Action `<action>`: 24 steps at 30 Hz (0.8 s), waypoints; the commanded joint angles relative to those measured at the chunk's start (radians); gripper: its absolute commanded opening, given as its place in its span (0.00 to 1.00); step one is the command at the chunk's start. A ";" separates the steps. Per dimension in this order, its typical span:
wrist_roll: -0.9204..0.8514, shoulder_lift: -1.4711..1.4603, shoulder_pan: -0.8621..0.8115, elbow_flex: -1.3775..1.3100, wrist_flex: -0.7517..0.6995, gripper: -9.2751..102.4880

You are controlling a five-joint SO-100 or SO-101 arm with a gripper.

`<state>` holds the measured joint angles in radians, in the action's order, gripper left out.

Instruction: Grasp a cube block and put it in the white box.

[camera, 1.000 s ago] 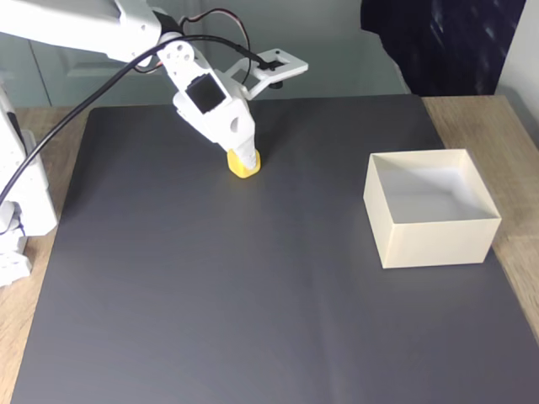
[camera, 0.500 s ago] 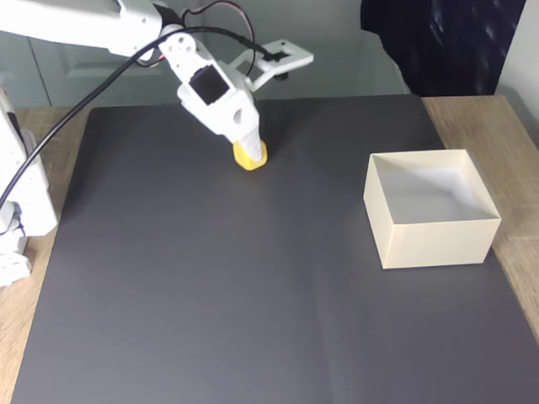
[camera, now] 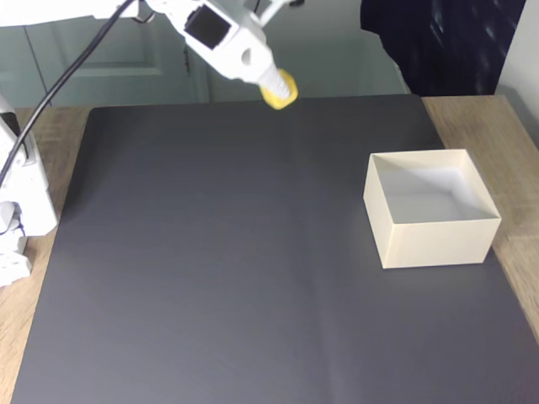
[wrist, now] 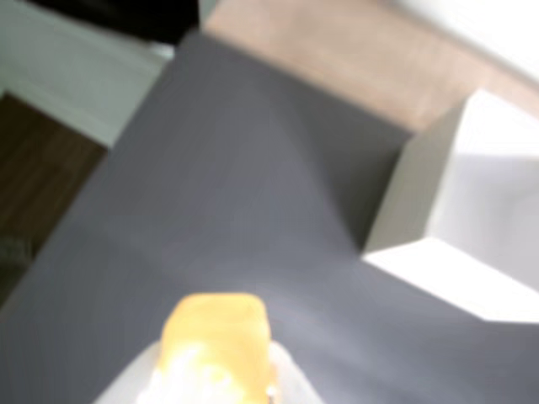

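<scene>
The gripper [camera: 279, 89] has its fingers closed around the cube block [camera: 280, 90], holding it in the air above the far edge of the dark mat [camera: 210, 278]. In the fixed view the yellow cube sits at the tip of the white arm [camera: 223, 32], up and to the left of the white box [camera: 429, 208] and well apart from it. One pale finger lies across the cube's upper left side, and the rest of the cube pokes out beyond it toward the box.

The white box stands on the right part of the mat with its open top facing up, its paler inside bare as far as I can see. Its right wall sits close to the mat's right edge, where the wooden surface [camera: 518, 143] shows beyond it.

In the wrist view the cube block [wrist: 216, 337] fills the lower middle of the picture, blurred and orange-yellow, with the pale fingers [wrist: 194, 379] pressed around its lower part. The white box [wrist: 459, 210] lies to the right of the cube there, a corner and its bright inside turned toward the camera, and the dark mat [wrist: 219, 194] stretches between them. A strip of wooden surface [wrist: 354, 59] runs behind the box.
</scene>
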<state>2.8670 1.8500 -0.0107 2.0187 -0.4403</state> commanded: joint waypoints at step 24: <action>0.137 -0.044 -0.357 -0.276 0.170 0.08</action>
<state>2.9882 1.8132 -0.3390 1.8024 -0.3099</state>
